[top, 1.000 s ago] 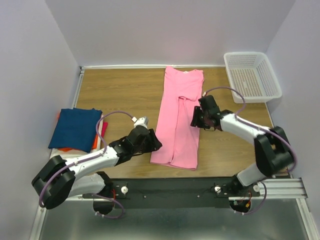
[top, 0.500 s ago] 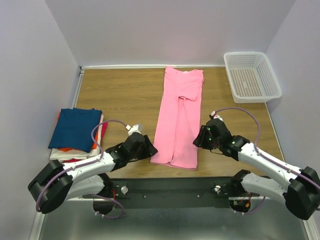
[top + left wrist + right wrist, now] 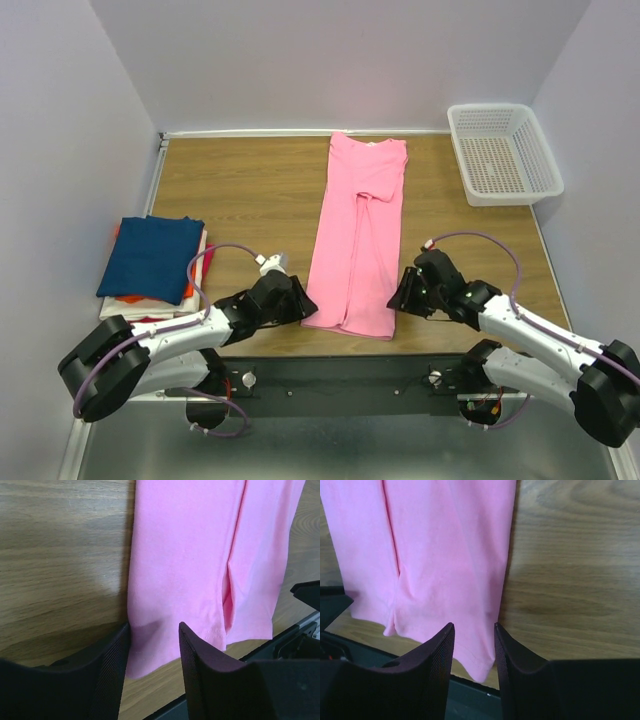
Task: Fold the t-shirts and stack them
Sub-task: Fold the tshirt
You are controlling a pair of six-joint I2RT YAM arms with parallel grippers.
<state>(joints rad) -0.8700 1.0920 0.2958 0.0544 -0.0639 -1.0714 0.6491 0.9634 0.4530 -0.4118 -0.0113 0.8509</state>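
Note:
The bright pink t-shirt lies flat on the table as a long strip, its sides folded inward, hem at the near edge. My left gripper is open at the shirt's near left corner, which sits between its fingers. My right gripper is open at the near right corner, which sits between its fingers. A stack of folded t-shirts with a dark blue one on top and red and orange ones below lies at the left.
A white mesh basket stands at the back right. The table's near edge and black rail run just below the shirt's hem. Grey walls close in on the left, back and right.
My right gripper moved from the shirt's right middle down to its near right corner. My left gripper shifted slightly down at the near left corner. The shirt has not moved.

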